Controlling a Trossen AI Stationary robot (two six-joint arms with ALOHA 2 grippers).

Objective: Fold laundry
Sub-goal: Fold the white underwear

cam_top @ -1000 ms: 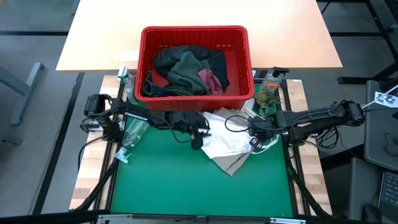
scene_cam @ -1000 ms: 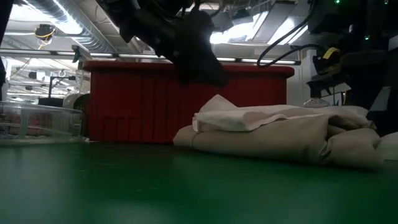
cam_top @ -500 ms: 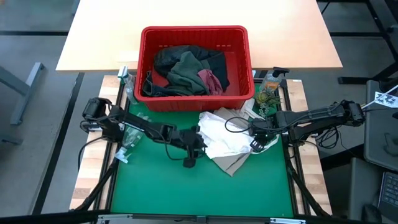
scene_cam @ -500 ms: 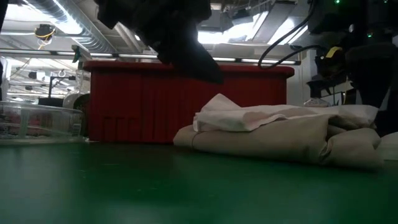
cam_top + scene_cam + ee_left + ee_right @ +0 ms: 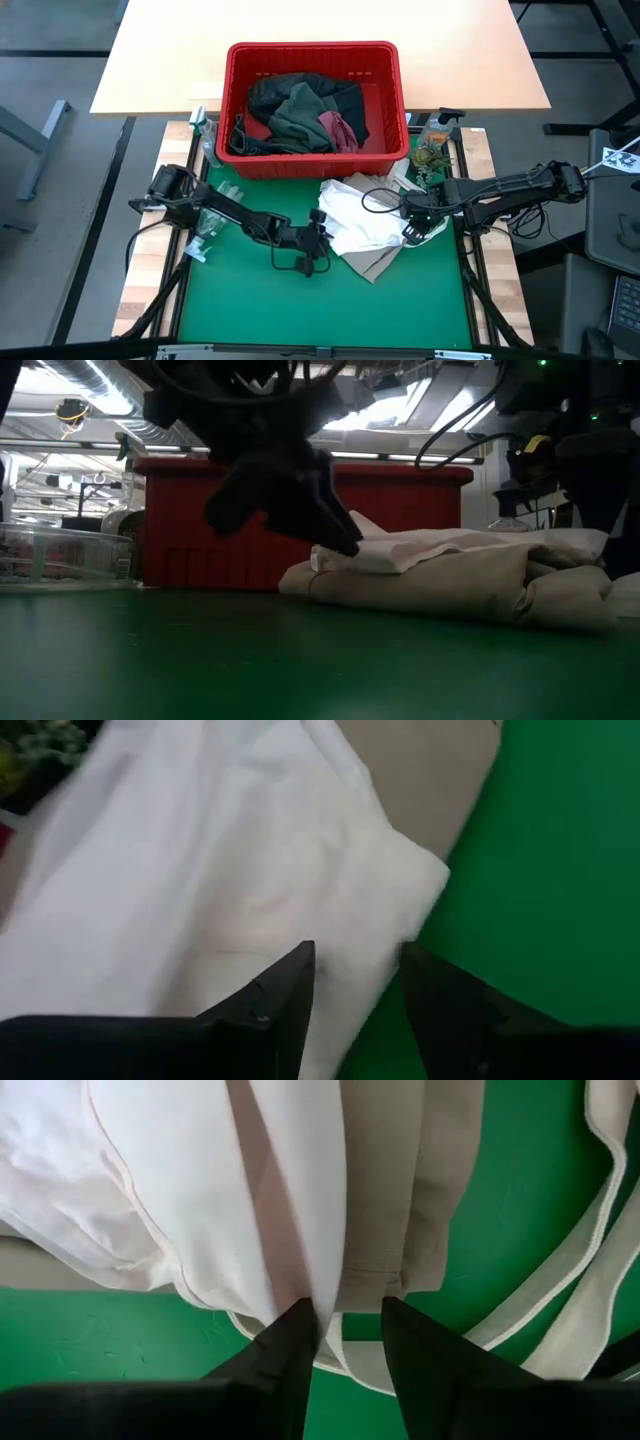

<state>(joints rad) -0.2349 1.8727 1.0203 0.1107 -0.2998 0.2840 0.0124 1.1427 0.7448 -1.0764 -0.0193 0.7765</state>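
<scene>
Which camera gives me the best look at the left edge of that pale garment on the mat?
The left wrist view: the pale garment fills it, edge clear against the green mat, left gripper open beside it. The high view shows its whole crumpled outline; the low view only its side; the right wrist view its other folds.

A red slatted plastic basket (image 5: 385, 100) stands at the table's far edge, with a heap of dark, olive and maroon clothes (image 5: 300, 115) in it. Before it, on the green mat (image 5: 300, 310), lies a crumpled tan and white garment (image 5: 365, 230). The left gripper (image 5: 312, 255) is at this garment's left edge and the right gripper (image 5: 410, 232) at its right edge.
</scene>
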